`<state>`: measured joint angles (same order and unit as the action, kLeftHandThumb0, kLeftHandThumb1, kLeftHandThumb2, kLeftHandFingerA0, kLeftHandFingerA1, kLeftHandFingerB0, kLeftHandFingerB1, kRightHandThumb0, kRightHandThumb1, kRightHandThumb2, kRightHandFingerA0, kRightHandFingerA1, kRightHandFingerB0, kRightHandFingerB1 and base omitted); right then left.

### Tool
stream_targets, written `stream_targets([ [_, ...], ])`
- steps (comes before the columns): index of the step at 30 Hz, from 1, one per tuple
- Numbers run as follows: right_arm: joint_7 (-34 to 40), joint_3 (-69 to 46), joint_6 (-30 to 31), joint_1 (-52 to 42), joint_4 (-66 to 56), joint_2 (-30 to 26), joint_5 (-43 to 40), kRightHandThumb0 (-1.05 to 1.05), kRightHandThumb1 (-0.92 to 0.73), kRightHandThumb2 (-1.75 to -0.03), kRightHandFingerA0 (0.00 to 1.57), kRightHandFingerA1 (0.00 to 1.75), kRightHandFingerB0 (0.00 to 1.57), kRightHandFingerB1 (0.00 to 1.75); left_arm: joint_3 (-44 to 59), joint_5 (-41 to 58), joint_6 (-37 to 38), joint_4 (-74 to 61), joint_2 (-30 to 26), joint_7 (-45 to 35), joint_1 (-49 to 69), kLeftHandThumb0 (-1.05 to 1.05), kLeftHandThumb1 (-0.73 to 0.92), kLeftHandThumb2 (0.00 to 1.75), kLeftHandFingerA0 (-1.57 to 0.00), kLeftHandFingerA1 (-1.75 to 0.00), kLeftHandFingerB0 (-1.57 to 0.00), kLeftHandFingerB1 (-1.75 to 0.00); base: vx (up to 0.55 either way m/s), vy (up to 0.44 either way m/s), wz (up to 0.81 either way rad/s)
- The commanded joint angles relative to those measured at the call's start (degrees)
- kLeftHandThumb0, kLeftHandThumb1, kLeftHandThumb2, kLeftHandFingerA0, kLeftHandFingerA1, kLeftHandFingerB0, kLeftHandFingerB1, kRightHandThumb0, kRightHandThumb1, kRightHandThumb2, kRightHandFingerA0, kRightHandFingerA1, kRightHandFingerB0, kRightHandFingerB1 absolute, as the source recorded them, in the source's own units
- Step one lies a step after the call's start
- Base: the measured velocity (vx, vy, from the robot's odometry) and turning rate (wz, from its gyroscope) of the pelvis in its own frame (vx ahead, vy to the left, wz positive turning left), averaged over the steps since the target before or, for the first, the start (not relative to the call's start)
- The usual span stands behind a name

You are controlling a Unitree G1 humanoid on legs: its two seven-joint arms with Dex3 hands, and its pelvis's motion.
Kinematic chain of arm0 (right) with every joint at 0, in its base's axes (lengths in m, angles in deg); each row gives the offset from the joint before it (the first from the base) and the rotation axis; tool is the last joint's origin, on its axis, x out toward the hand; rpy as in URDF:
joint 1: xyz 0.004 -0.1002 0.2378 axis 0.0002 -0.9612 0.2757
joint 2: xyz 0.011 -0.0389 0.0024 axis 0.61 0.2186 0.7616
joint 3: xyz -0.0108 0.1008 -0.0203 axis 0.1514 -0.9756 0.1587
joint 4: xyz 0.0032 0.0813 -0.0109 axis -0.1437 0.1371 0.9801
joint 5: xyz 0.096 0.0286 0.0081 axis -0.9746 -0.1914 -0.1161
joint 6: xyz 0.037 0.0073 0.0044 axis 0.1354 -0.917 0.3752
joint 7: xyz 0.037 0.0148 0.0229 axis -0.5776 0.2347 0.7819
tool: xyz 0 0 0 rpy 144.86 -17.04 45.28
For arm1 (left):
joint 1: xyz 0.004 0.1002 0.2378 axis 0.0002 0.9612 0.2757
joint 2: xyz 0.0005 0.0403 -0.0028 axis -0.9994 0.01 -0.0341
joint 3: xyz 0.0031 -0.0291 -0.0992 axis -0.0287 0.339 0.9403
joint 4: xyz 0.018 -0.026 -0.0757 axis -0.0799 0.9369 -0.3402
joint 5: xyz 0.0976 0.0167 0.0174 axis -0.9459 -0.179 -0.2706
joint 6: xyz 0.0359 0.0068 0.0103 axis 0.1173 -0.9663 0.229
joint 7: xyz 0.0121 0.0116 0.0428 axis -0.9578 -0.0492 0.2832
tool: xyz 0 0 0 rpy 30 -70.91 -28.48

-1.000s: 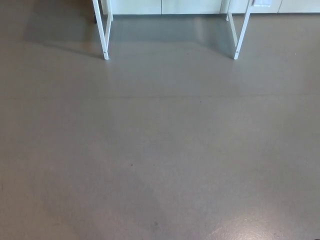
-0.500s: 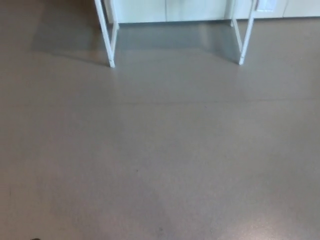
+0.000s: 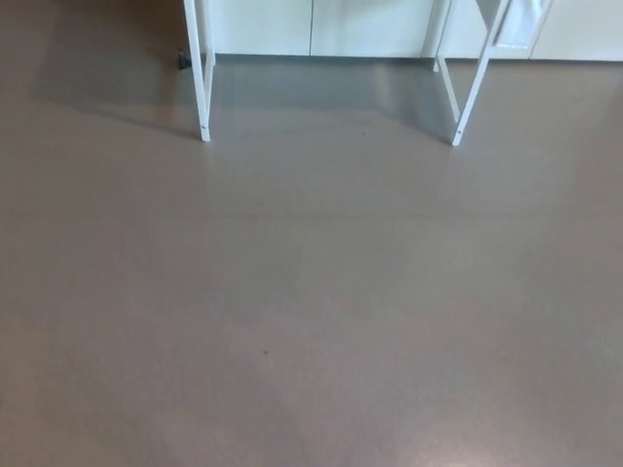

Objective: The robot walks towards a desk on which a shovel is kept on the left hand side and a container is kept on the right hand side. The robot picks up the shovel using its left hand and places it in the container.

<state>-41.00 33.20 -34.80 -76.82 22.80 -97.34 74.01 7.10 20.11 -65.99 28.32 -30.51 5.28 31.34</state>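
Observation:
Only the lower parts of the desk show, at the top of the head view: a white left leg (image 3: 200, 78) and a white right leg (image 3: 469, 92) standing on the grey-brown floor (image 3: 311, 292). The desktop lies above the picture's edge, so neither the shovel nor the container can be seen. No part of either hand or arm shows.
White cabinet fronts (image 3: 321, 24) run along the back wall behind the desk legs. A small dark object (image 3: 183, 60) sits on the floor by the left leg. A white panel (image 3: 516, 24) hangs near the right leg. The desk's shadow falls on the floor beneath it.
The whole picture has shifted as the camera moved: the desk legs sit lower in the frame than a second ago, and more of the cabinets shows.

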Motion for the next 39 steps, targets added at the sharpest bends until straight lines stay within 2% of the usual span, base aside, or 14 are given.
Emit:
stream_targets([
  [1, 0.3, -0.1, -1.7, 0.9, 0.8, -0.9, 0.0, -0.19, -0.55, -0.55, 0.64, 0.64, 0.38, 0.51, -0.3, -1.0, 0.9, 0.1, -0.3, 0.6, -0.2, -0.2, 0.61, 0.57, -0.46, -0.43, -0.34, -0.36, 0.12, 0.058, -0.01],
  [2, 0.3, -0.1, -2.6, 1.4, 1.8, -0.9, 0.0, -0.18, -0.55, -0.55, 0.64, 0.65, 0.38, 0.51, -0.5, -1.0, 1.3, -0.1, -0.5, 0.2, -0.1, -0.17, 0.43, 0.87, -0.36, -0.58, -0.21, -0.5, 0.13, 0.02, 0.15],
  [3, 0.2, -0.1, -2.8, 1.6, 2.1, -0.9, 0.0, -0.18, -0.55, -0.55, 0.64, 0.65, 0.38, 0.51, -0.6, -1.0, 1.6, -0.4, -0.7, -0.3, 0.1, -0.17, 0.43, 0.87, -0.36, -0.58, -0.21, -0.5, 0.13, -0.046, 0.1],
  [4, 0.2, 0.0, -1.8, 1.4, 1.1, -1.0, 0.0, -0.18, -0.56, -0.55, 0.63, 0.64, 0.37, 0.5, -0.7, -1.2, 2.0, 0.1, -0.8, -0.1, 0.0, -0.21, 0.62, 0.58, -0.46, -0.43, -0.33, -0.36, 0.11, -0.084, 0.12],
  [9, 1.3, 0.4, -0.9, 1.4, 0.7, -1.2, 1.0, -0.21, -0.55, -0.55, 0.65, 0.63, 0.41, 0.5, -0.7, -1.3, 1.5, -0.7, -0.8, 0.3, 0.3, -0.22, 0.61, 0.58, -0.47, -0.44, -0.34, -0.36, 0.1, -0.177, 0.05],
  [17, 0.6, 0.7, -4.7, 2.8, 4.7, -1.5, 0.7, -0.21, -0.55, -0.55, 0.66, 0.65, 0.4, 0.51, -0.7, -2.1, 3.1, 1.1, -0.8, 0.4, -0.3, -0.21, 0.61, 0.58, -0.49, -0.45, -0.35, -0.37, 0.18, -0.114, -0.01],
  [24, 1.1, 1.5, -0.5, 0.4, -1.0, -1.9, 1.2, -0.17, -0.58, -0.54, 0.65, 0.63, 0.4, 0.49, -1.2, -3.4, 4.3, 1.9, -0.4, 1.2, -0.2, -0.23, 0.62, 0.58, -0.5, -0.46, -0.35, -0.37, 0.14, 0.088, -0.08],
  [30, 0.6, 1.9, -1.4, 1.4, 0.7, -2.0, 0.8, -0.2, -0.58, -0.55, 0.65, 0.64, 0.42, 0.51, -1.8, -4.1, 5.4, 1.9, 1.0, 2.7, -0.9, -0.23, 0.62, 0.58, -0.49, -0.45, -0.34, -0.36, 0.23, 0.213, 0.01],
  [39, 0.4, 2.2, -1.6, 2.3, 1.5, -2.0, 0.7, -0.22, -0.57, -0.55, 0.66, 0.64, 0.41, 0.51, -3.6, -5.7, 3.7, -4.6, 3.6, 6.0, -0.2, -0.27, 0.61, 0.57, -0.43, -0.42, -0.35, -0.36, 0.13, -0.059, 0.1],
])
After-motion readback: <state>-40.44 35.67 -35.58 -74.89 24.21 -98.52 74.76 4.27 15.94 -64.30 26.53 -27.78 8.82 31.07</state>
